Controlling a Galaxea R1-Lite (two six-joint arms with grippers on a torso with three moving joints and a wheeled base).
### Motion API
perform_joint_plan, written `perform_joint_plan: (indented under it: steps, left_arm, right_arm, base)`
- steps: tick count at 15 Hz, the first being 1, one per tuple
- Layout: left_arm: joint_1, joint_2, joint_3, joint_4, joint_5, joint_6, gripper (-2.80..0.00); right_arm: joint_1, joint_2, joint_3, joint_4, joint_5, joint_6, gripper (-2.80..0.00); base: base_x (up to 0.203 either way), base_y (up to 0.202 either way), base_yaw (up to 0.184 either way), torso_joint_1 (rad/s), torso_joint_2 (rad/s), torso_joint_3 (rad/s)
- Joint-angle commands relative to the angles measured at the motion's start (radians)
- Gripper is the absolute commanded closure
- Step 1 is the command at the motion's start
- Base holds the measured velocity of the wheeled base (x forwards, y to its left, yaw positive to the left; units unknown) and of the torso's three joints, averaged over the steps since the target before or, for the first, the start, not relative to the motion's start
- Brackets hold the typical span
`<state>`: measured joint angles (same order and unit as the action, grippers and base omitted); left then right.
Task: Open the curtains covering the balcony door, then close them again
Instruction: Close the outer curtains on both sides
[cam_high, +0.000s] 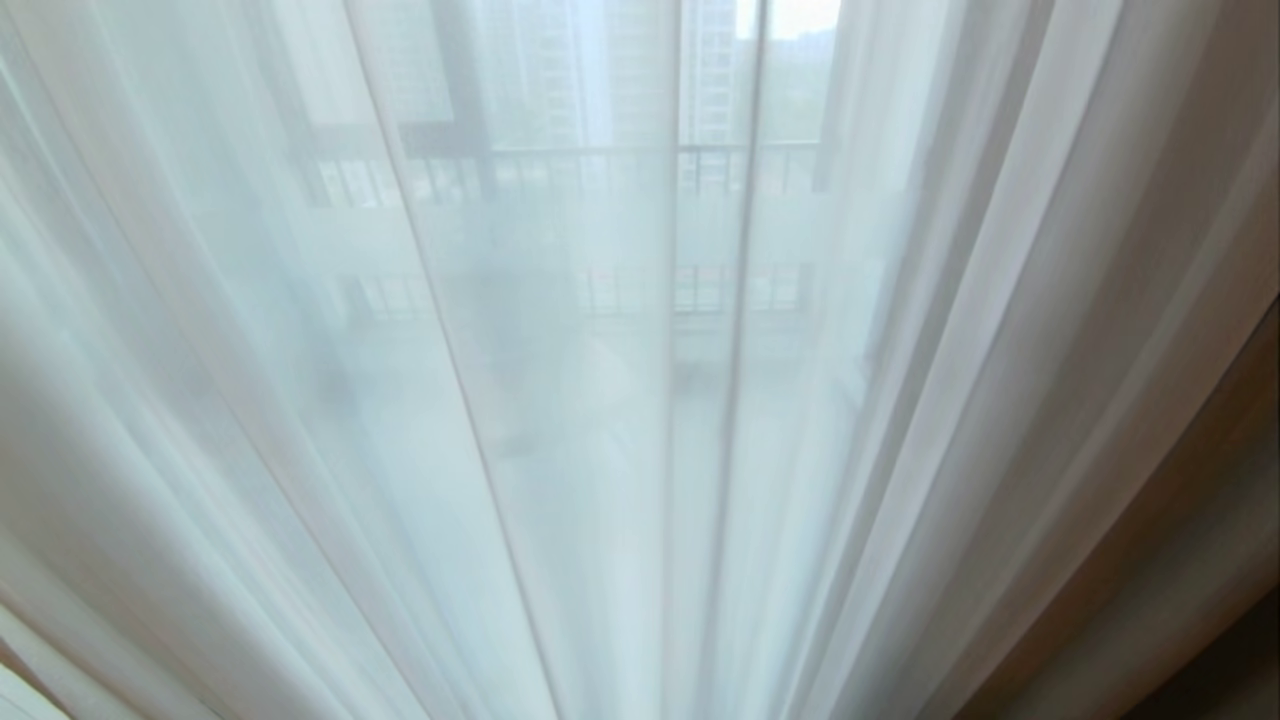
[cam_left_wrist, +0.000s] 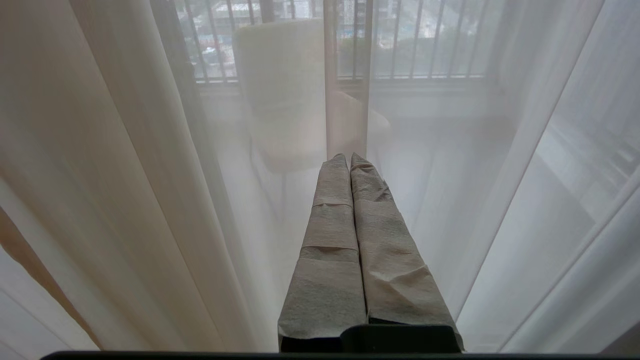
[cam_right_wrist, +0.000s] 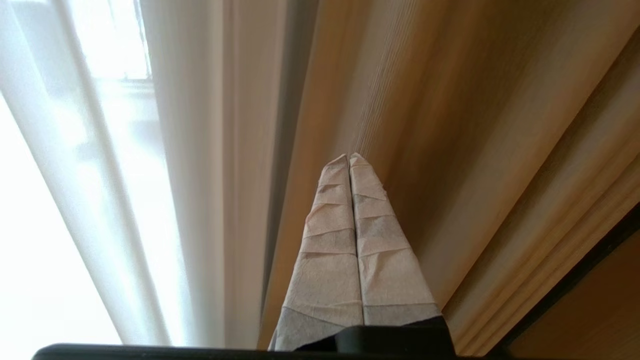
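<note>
Folds of the thick beige curtain (cam_right_wrist: 450, 125) run lengthwise past the right end effector (cam_right_wrist: 349, 157), lying from about 12 to 3 o'clock of its closed tips, which pinch that curtain; sheer voile (cam_high: 560, 400) hangs at 9 o'clock. The right arm seems nearer. The left end effector (cam_left_wrist: 348, 157), closed and empty, faces voile. No containers show.

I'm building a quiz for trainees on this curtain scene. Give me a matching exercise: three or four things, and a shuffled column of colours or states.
Things:
1. sheer white voile curtain
2. thick beige-olive ribbed curtain
3. left end effector
4. pale chair behind the sheer

Descriptions:
A. shut, tape-wrapped fingers pointing at the sheer
B. opaque, finely ribbed
C. blurred shape seen through fabric
D. translucent, railing visible behind it

Pairs: 1-D, 2-B, 3-A, 4-C
</note>
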<state>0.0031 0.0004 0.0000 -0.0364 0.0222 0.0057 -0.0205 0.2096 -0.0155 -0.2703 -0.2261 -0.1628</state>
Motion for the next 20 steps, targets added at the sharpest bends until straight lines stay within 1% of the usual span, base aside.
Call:
perform_joint_plan:
  steps: [1, 2, 4, 6, 8, 9, 11, 13, 20]
  left_arm:
    - [0.000, 0.000, 0.000, 0.000, 0.001, 0.000, 0.00]
    - [0.000, 0.000, 0.000, 0.000, 0.001, 0.000, 0.00]
    - [0.000, 0.000, 0.000, 0.000, 0.001, 0.000, 0.00]
    - [0.000, 0.000, 0.000, 0.000, 0.001, 0.000, 0.00]
    - [0.000, 0.000, 0.000, 0.000, 0.001, 0.000, 0.00]
    - [0.001, 0.000, 0.000, 0.001, 0.001, 0.000, 0.00]
    - [0.000, 0.000, 0.000, 0.000, 0.001, 0.000, 0.00]
    - [0.000, 0.000, 0.000, 0.000, 0.001, 0.000, 0.00]
    - [0.000, 0.000, 0.000, 0.000, 0.001, 0.000, 0.00]
  right_arm:
    - [0.010, -0.067, 0.016, 0.076, 0.001, 0.007, 0.00]
    - [0.013, -0.097, 0.015, 0.101, 0.010, 0.015, 0.00]
    - [0.016, -0.158, 0.015, 0.133, 0.114, 0.030, 0.00]
    - [0.016, -0.209, 0.015, 0.193, 0.172, 0.031, 0.00]
    - [0.016, -0.210, 0.016, 0.202, 0.187, 0.034, 0.00]
    - [0.016, -0.210, 0.016, 0.216, 0.215, 0.039, 0.00]
    - [0.016, -0.210, 0.016, 0.270, 0.217, 0.062, 0.00]
    - [0.016, -0.210, 0.016, 0.269, 0.218, 0.096, 0.00]
    - [0.016, -0.210, 0.016, 0.269, 0.220, 0.106, 0.00]
  base:
    - [0.000, 0.000, 0.000, 0.000, 0.00, 0.000]
    - [0.000, 0.000, 0.000, 0.000, 0.00, 0.000]
    - [0.000, 0.000, 0.000, 0.000, 0.00, 0.000]
    - [0.000, 0.000, 0.000, 0.000, 0.00, 0.000]
    - [0.000, 0.000, 0.000, 0.000, 0.00, 0.000]
    - [0.000, 0.000, 0.000, 0.000, 0.00, 0.000]
    - [0.000, 0.000, 0.000, 0.000, 0.00, 0.000]
    - [0.000, 0.000, 0.000, 0.000, 0.00, 0.000]
    - [0.000, 0.000, 0.000, 0.000, 0.00, 0.000]
